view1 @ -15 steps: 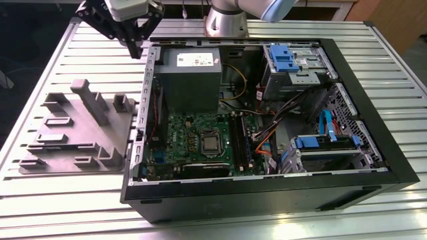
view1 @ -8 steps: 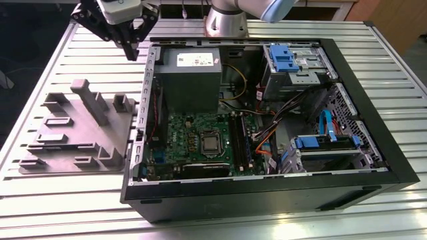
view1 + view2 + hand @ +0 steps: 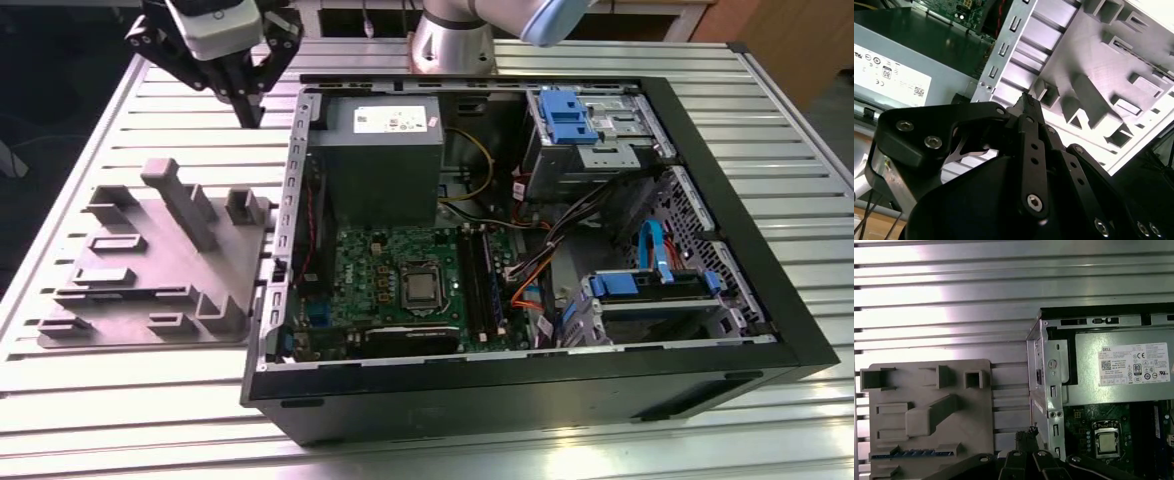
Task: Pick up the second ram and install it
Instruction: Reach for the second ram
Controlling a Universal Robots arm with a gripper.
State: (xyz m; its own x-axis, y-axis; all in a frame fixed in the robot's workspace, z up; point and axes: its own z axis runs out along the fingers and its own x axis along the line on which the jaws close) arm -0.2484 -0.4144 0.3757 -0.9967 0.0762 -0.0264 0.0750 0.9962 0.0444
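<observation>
My gripper [image 3: 250,118] hangs shut with nothing in it, above the slatted table near the far corner of the open computer case on the exterior view's left. In both wrist views its fingertips [image 3: 1027,101] [image 3: 1030,432] meet over the gap between the case and the grey moulded holder tray [image 3: 147,260]. The second ram [image 3: 909,453] is a thin dark strip with bluish glints. It stands on edge in a long slot of the tray [image 3: 979,410], well apart from the gripper.
The black case [image 3: 534,390] lies open on the slatted metal table [image 3: 134,400]. Inside it are the grey power supply [image 3: 380,150], the green motherboard [image 3: 367,270] with its processor [image 3: 420,285], blue drive brackets [image 3: 567,110] and loose cables [image 3: 534,270].
</observation>
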